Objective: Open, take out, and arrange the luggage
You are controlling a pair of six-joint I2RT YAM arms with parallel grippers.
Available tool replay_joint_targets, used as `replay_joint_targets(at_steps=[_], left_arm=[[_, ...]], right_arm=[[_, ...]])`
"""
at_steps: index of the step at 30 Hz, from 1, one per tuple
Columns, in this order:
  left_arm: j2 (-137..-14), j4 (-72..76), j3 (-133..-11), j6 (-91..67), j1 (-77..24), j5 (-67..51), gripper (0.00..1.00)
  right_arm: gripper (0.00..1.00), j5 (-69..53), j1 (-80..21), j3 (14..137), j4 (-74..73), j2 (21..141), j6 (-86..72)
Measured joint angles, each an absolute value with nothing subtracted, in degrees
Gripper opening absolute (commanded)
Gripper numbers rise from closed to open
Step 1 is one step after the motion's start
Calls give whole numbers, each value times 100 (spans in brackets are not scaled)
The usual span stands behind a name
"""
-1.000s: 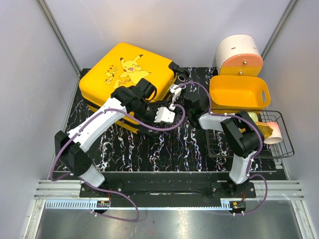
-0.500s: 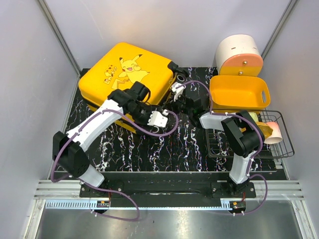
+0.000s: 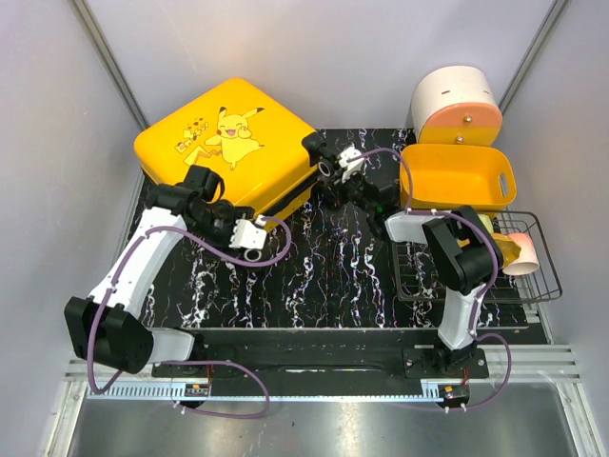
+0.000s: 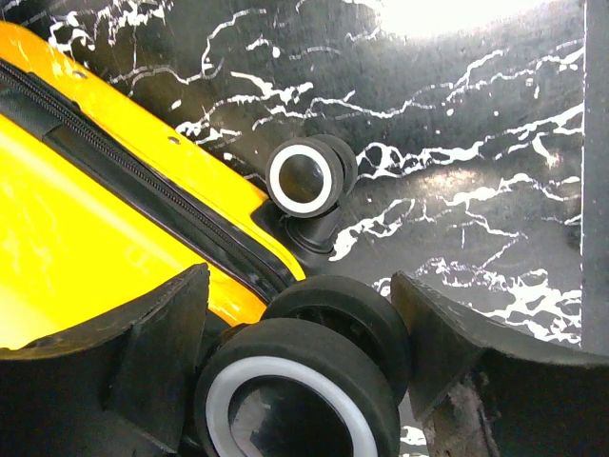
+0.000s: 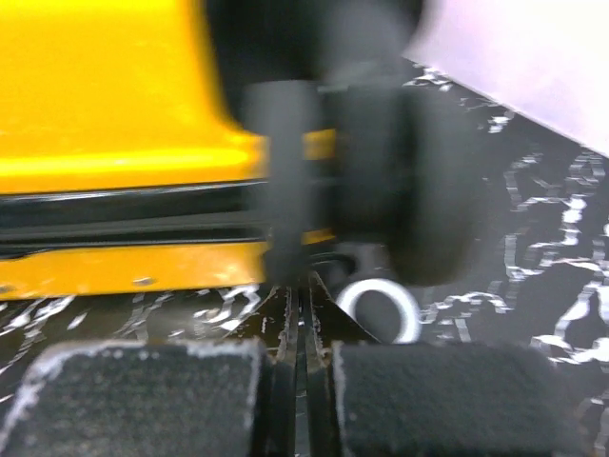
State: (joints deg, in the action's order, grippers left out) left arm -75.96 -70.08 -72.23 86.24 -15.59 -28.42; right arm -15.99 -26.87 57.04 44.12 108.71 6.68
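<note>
1. The luggage (image 3: 224, 143) lies flat at the far left corner of the tabletop (image 3: 333, 276), lid shut, picture side up.
2. The left claw (image 3: 255, 246) looks to be pinching a wheel (image 4: 300, 390) at the near corner of the luggage, I think to tug it round.
3. The right claw (image 5: 300, 286) is pressed together, holding nothing, right by a second wheel (image 3: 328, 171), maybe to push.
4. Opening it is not yet done.

The left gripper (image 4: 300, 290) straddles a black-and-white wheel (image 4: 295, 395) at the yellow suitcase's (image 4: 86, 228) corner; whether it presses the wheel is unclear. A second wheel (image 4: 306, 178) sits beyond, over the black marbled table (image 4: 466, 143).
</note>
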Motion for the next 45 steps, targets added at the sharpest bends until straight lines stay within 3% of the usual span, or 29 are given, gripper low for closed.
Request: replay_joint_targets(at_steps=[14,32,35,38,39,41,42,45], left_arm=[[-7303,-6971,-6914,9196,-1052,-2856,35],[-7035,-6630,-6464,9988,-740,-2751,31],[-7019,-6604,-6431,10079,-729,-2746,33],[-7024,-6604,-6434,10108,-727,-2746,43],[-7026,-6604,-6434,10110,-727,-2749,56],[-7030,-6604,-6449,10095,-727,-2764,72],[-7037,-6611,-6462,10057,-725,-2773,76],[-7122,-6781,-6652,9732,-716,-2799,87]], right_arm=[[0,-1275,-2261,6700,4788,11845,766],[0,-3358,-1802,9070,4818,13493,-626],[0,-3500,-1798,9467,4821,13775,-803],[0,-3577,-1809,9929,4821,14110,-893],[13,-3597,-1820,10084,4816,14230,-910],[36,-3610,-1828,10311,4812,14398,-965],[52,-3581,-1833,10342,4812,14427,-972],[67,-3430,-1822,10252,4827,14390,-952]])
